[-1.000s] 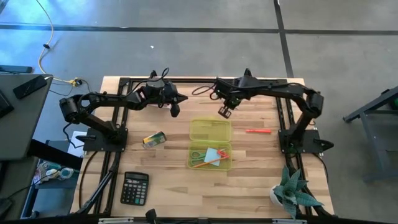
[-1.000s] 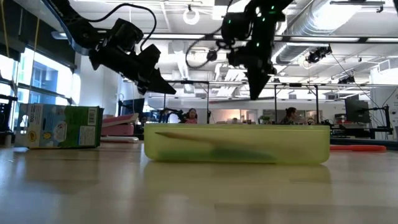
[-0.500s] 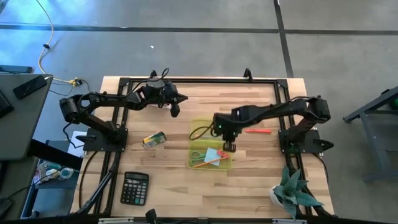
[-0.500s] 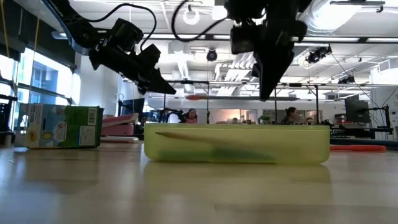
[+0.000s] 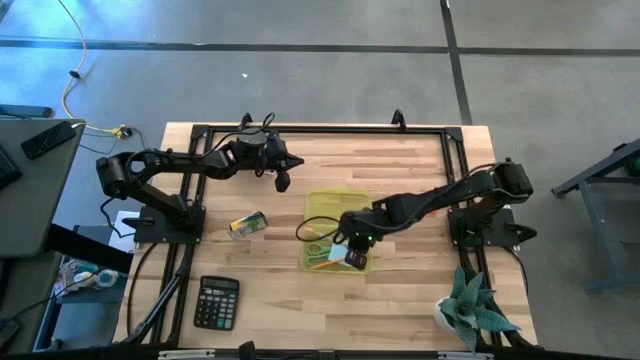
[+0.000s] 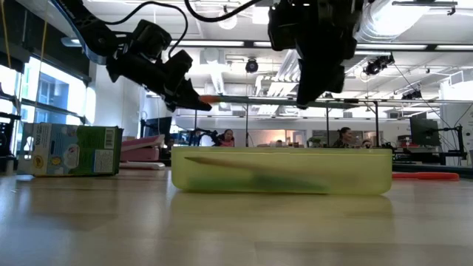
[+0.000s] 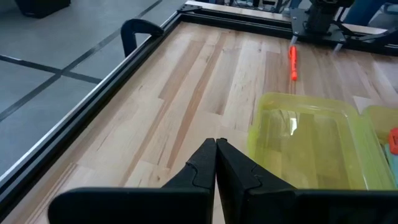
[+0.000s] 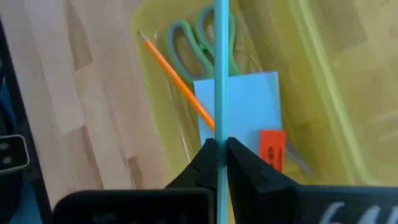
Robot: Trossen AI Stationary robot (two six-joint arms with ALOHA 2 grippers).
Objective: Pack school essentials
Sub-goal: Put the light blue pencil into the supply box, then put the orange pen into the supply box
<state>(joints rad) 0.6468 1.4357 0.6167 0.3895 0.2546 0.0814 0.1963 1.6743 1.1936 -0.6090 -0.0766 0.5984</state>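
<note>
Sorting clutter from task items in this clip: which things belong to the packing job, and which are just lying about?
Job: thin pencil in the right gripper, scissors, note pad, orange pencil, red piece, crayon box.
Lying about: calculator, potted plant.

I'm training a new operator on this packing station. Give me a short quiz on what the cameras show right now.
1. True or false: the right end effector is shut on the thin pencil.
2. Which item lies outside the yellow-green case? A) scissors B) note pad C) crayon box D) orange pencil
3. Fill in: the left end effector, holding nothing, has its fingers ____ (open/shut).

Key: 1 true; 2 C; 3 shut.
</note>
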